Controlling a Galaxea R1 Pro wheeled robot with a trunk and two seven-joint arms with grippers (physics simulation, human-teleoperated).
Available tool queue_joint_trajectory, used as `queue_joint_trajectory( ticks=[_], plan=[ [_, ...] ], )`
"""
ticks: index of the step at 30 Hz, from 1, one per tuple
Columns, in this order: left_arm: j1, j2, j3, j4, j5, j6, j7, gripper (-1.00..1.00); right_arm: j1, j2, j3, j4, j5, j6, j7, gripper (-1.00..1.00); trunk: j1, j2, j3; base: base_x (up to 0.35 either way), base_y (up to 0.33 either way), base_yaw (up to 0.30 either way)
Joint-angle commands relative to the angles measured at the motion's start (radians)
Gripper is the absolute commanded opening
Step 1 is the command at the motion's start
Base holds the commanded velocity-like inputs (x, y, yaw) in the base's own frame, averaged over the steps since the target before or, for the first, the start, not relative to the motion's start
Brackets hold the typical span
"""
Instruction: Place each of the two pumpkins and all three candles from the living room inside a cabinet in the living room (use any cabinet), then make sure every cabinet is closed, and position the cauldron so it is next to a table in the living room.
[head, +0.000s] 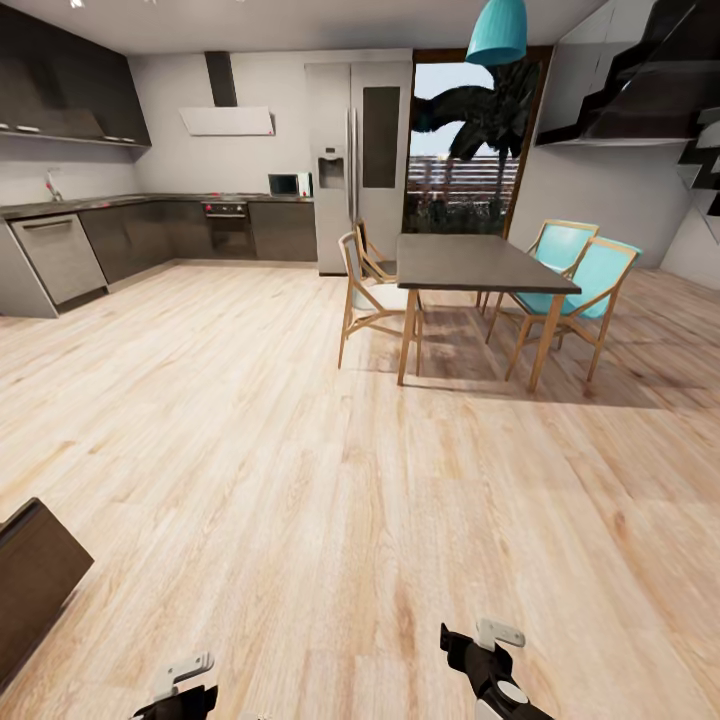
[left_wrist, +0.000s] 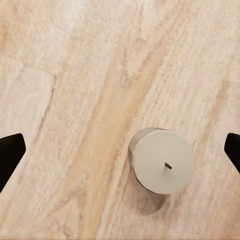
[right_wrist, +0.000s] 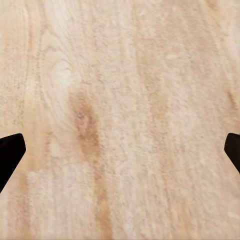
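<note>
Pale plank wood floor (head: 300, 450) spreads everywhere. A stubby grey-white wax candle (left_wrist: 162, 160) stands upright on it (wick up), at roughly four o'clock between the left gripper's (left_wrist: 120, 150) spread fingers. Right gripper (right_wrist: 120, 150) spread, empty. Pickup step: centre, descend, close.

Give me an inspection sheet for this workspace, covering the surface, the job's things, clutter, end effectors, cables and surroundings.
Surface: light wood plank floor, bare across the open area ahead.
Job's things: one pale candle standing upright on the floor, between the left end effector's open fingers, not touched. A dark brown corner at the head view's left edge; cannot tell what it is.
Clutter: nothing seen.
End effectors: left end effector open over the candle; right end effector open over bare floor, holding nothing.
Cables: nothing seen.
Surroundings: dining table with chairs, grey kitchen units, fridge, window, teal lamp.
</note>
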Motion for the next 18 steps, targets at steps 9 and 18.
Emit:
queue_joint_trajectory(
  ticks=[9,18],
  plan=[
    [0.0,-0.002,-0.009,-0.002,0.01,0.002,0.004,1.0,-0.001,-0.001,0.008,-0.003,-0.01,-0.007,-0.003,1.0,0.034,-0.064,-0.029,0.0,0.0,0.0],
    [0.0,-0.002,-0.014,-0.002,0.007,0.001,0.003,1.0,-0.001,-0.006,0.005,-0.006,-0.011,-0.005,-0.001,1.0,0.069,-0.127,-0.057,0.0,0.0,0.0]
  ],
)
